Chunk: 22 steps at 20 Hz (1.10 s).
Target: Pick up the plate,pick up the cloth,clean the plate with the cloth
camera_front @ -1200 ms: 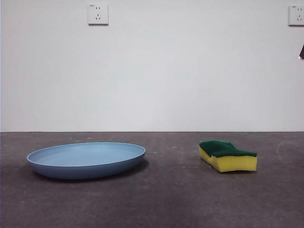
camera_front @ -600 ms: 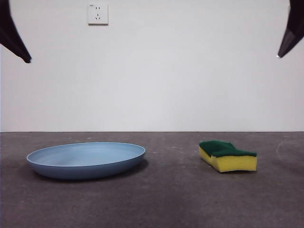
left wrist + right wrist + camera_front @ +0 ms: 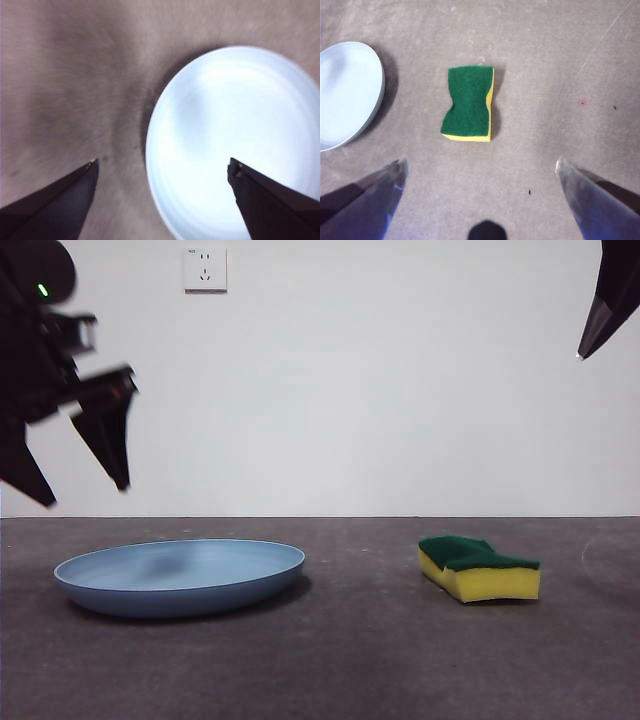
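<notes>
We see the large, round, shallow light blue plate (image 3: 180, 577) lying flat on the dark grey table (image 3: 350, 660), at about eight o'clock from the middle of the front view. The small rectangular sponge of yellow foam with a dark green scouring top (image 3: 479, 568), which serves as the cloth, rests on the table at about four o'clock, well apart from the plate, green side up.

Our left gripper (image 3: 85, 465) hangs in the air at the ten o'clock side of the front view, above the plate's outer edge and not touching it. In its wrist view its fingers stand wide apart (image 3: 162, 172), one over bare table and one over the plate (image 3: 235, 140).

Our right gripper (image 3: 480, 167) shows only as a dark tip (image 3: 605, 305) at two o'clock, high above the table. Its fingers are spread wide, with the sponge (image 3: 468, 103) lying beyond them, untouched.
</notes>
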Each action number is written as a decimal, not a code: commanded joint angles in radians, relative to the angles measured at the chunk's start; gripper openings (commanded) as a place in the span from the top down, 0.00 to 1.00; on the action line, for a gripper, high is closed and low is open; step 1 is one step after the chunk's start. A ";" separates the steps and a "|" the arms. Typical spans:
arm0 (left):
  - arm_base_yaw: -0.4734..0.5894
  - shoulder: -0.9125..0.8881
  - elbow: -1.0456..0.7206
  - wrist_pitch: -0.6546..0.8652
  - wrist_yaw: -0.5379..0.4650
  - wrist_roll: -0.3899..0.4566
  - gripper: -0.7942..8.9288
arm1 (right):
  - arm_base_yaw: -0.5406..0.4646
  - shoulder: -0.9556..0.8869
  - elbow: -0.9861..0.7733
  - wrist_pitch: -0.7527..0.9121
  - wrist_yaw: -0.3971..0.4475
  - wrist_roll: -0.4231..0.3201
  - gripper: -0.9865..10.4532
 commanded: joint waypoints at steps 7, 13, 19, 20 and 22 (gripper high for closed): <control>-0.026 0.190 -0.003 0.029 -0.047 0.009 0.47 | -0.002 0.000 0.003 0.002 0.000 0.011 0.47; -0.038 0.190 -0.004 0.054 -0.047 0.014 0.93 | -0.002 0.000 0.003 0.007 -0.001 0.023 0.47; -0.071 0.134 0.009 0.053 -0.045 0.032 0.93 | 0.049 0.027 0.003 0.099 -0.003 0.030 0.47; -0.079 0.109 0.009 0.048 -0.046 0.032 0.93 | 0.068 0.045 0.004 0.121 -0.002 0.033 0.47; -0.097 0.048 0.009 0.036 -0.048 0.032 0.93 | 0.114 0.095 0.006 0.167 0.004 0.033 0.48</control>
